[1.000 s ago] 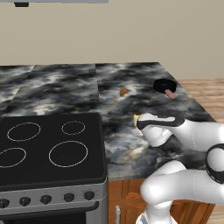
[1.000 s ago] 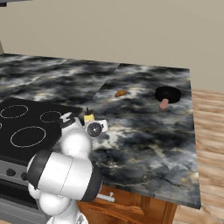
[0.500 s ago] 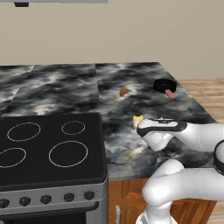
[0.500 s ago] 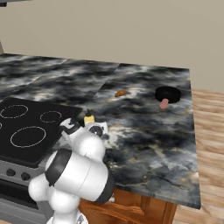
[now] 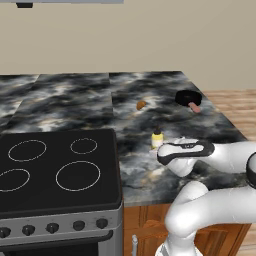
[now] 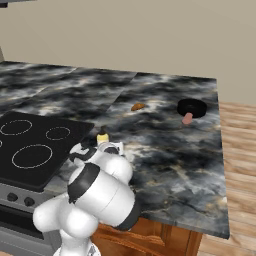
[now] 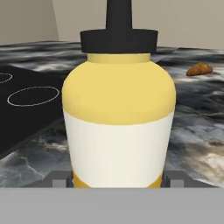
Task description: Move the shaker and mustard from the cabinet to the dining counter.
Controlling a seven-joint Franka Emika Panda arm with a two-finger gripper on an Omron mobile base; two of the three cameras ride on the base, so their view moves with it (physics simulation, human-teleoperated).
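Observation:
The mustard (image 7: 118,113), a yellow squeeze bottle with a dark nozzle cap, stands upright close in front of the hand camera. My gripper (image 7: 118,178) is shut on its lower part, one fingertip on each side. From the base, the mustard (image 5: 157,139) sits low over the dining counter (image 5: 150,90), just right of the cooktop, with the gripper (image 5: 158,149) at its base. I cannot tell whether the bottle touches the stone. In the right base view the mustard (image 6: 102,135) pokes up above my white wrist, over the dining counter (image 6: 170,150). The shaker and the cabinet are out of view.
A black cooktop (image 5: 55,170) (image 6: 35,145) lies left of the bottle. A small brown pastry (image 5: 141,105) (image 6: 137,106) (image 7: 199,69) and a black pan with a pink handle (image 5: 188,97) (image 6: 192,107) sit farther back. The counter ends at the right over wooden floor (image 6: 240,140).
The mustard has sunk slightly toward the counter in the gripper. The arm's elbow has swung to the right and risen a little in front of the base.

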